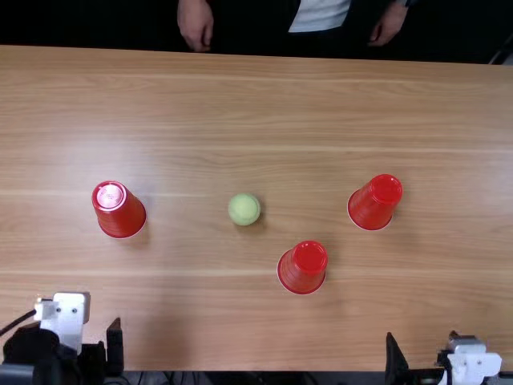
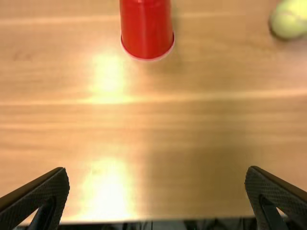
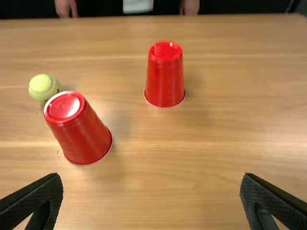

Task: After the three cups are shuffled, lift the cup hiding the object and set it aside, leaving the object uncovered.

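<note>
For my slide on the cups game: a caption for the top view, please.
Yellow-green ball lies uncovered among three upside-down red cups on the wooden table.

The left arm (image 1: pixel 48 341) sits tucked low in the lower left corner of the top view. The right arm (image 1: pixel 461 361) sits tucked low in the lower right corner. The left gripper (image 2: pixel 156 171) has its two flat black fingers (image 2: pixel 43 191) spread wide apart and holds nothing, and the right gripper (image 3: pixel 151 177) is just the same, spread wide and holding nothing.
</note>
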